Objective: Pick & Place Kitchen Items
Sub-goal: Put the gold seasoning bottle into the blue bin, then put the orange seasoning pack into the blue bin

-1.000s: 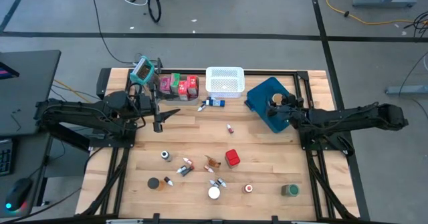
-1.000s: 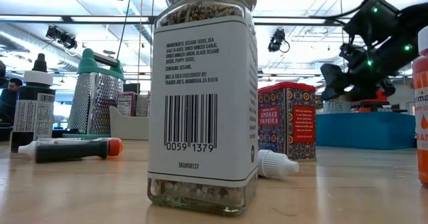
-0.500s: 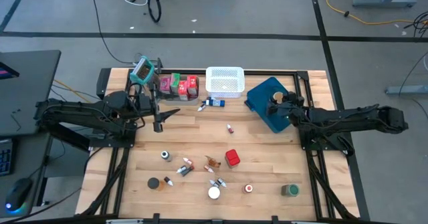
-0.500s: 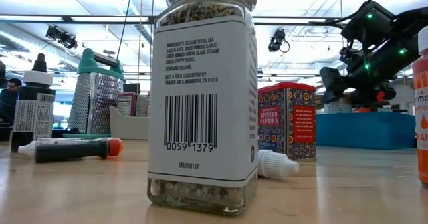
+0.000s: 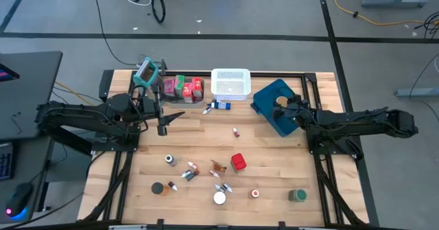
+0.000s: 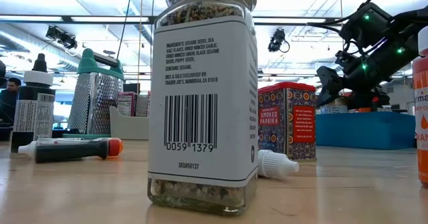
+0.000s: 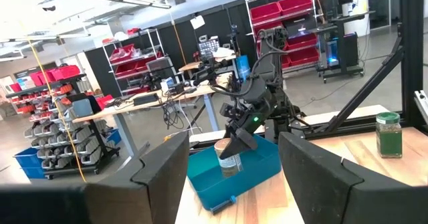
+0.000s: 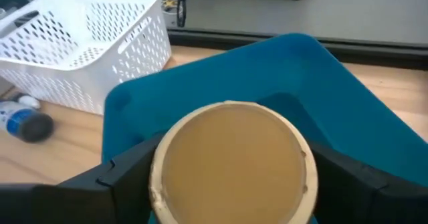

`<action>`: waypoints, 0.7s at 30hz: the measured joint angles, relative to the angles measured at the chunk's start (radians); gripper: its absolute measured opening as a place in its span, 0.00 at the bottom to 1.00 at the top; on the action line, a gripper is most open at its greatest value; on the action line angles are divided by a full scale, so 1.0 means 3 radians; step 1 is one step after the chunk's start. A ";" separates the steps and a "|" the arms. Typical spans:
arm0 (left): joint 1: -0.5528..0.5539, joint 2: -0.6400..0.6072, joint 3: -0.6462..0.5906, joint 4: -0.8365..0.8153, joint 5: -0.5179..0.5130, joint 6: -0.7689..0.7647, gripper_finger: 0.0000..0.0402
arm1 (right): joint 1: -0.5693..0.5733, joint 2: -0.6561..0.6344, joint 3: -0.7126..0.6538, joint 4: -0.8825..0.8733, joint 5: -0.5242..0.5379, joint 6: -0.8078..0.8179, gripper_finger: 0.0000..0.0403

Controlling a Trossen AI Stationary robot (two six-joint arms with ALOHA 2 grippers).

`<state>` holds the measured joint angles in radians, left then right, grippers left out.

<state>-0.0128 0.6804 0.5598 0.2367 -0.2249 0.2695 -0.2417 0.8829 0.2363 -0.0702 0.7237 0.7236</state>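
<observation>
Left gripper [image 5: 163, 128] parked open near cartons [image 5: 184, 86] | loose cans, tubes scattered mid-table | round jar [image 8: 231, 158], flat tan lid, glass body, clamped in right gripper [image 5: 282, 107], held over blue tray [image 5: 269, 97] beside basket [image 5: 230, 83]

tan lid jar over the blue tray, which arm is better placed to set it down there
Right. The right pincer is shut on the tan-lidded jar directly above the blue tray; the left pincer sits open across the table, near the cartons.
</observation>
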 joint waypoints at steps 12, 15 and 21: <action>0.0000 0.0000 0.0000 -0.0001 0.0000 -0.0005 0.60 | -0.0157 0.0000 0.0000 0.0670 0.0120 -0.0517 0.87; 0.0000 0.0001 0.0000 -0.0004 0.0000 -0.0006 0.60 | -0.0160 0.0000 0.0000 0.1043 0.0179 -0.0879 0.87; 0.0001 0.0001 0.0000 -0.0006 0.0001 -0.0009 0.60 | -0.0159 0.0000 0.0000 0.1994 0.0149 -0.1690 0.84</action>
<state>-0.0126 0.6805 0.5598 0.2348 -0.2247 0.2668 -0.2893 0.8829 0.2363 0.5279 0.7683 0.2165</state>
